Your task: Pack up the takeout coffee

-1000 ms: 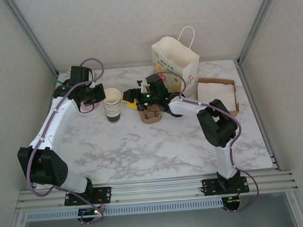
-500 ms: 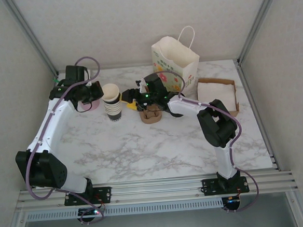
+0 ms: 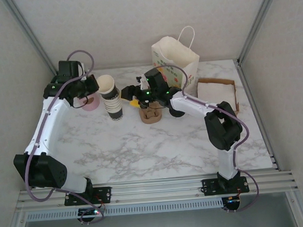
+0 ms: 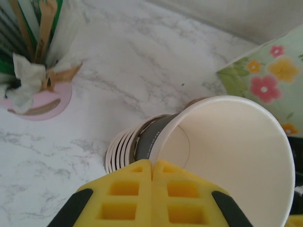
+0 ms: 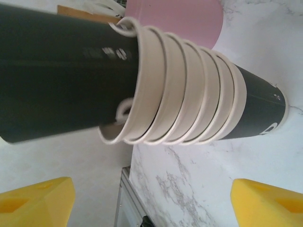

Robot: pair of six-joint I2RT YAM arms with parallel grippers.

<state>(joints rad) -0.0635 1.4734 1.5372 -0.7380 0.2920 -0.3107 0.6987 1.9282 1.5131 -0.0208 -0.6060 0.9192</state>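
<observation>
Count: one stack (image 3: 115, 108), one bag (image 3: 176, 60)
Left end effector (image 4: 152, 165): pinching top cup (image 4: 227, 156), lifted higher than before
Right end effector (image 5: 151, 201): spread, wider than before

Marble table (image 3: 159, 149) bears cup stack (image 3: 114, 110), carrier (image 3: 151, 115), bag (image 3: 182, 64) — and napkin box (image 3: 218, 94).

The bottom edge cuts off both the left claw (image 4: 152, 166) and the top cup (image 4: 227, 156).

White marble table (image 3: 143, 150); pale walls (image 3: 135, 26); aluminium frame (image 3: 157, 189).
</observation>
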